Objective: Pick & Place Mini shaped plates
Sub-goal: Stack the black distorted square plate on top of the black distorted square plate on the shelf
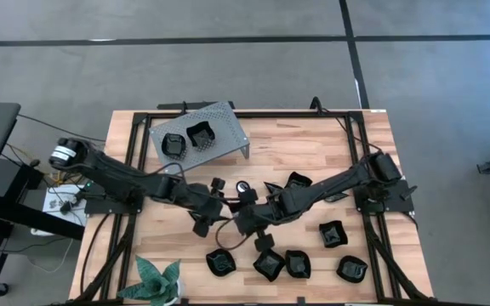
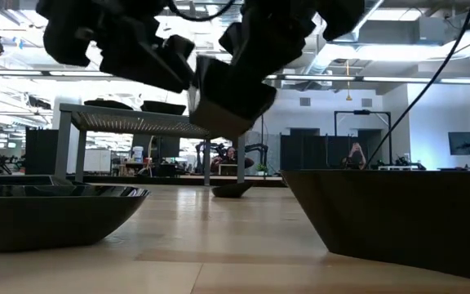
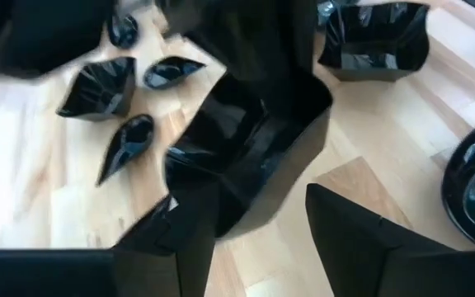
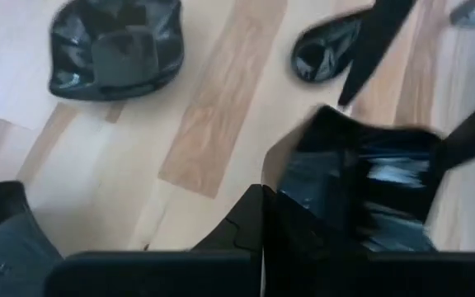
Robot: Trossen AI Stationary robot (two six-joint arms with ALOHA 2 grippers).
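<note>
Pale wooden slatted worktop (image 1: 313,144) on a grey floor. At far left, grey perforated metal stand (image 1: 228,127) carrying two small glossy black dishes side by side, one roundish (image 1: 173,144), one squarish (image 1: 201,133). Across the near side, loose row of more small black dishes (image 1: 269,263), each empty, with others right of centre (image 1: 332,234) and towards the far side (image 1: 299,180). Green leafy plant (image 1: 158,285) at the near left edge.

Mid-worktop, both dark arms meeting tip to tip. Right claw (image 1: 249,223) closed, pinching the rim of a squarish glossy black dish (image 3: 246,140) held clear of the wood. Left claw (image 3: 254,206) part open, fingers (image 3: 361,239) either side of that same dish, not clamped. Teardrop-shaped black dishes (image 3: 130,144) lying just beyond.
</note>
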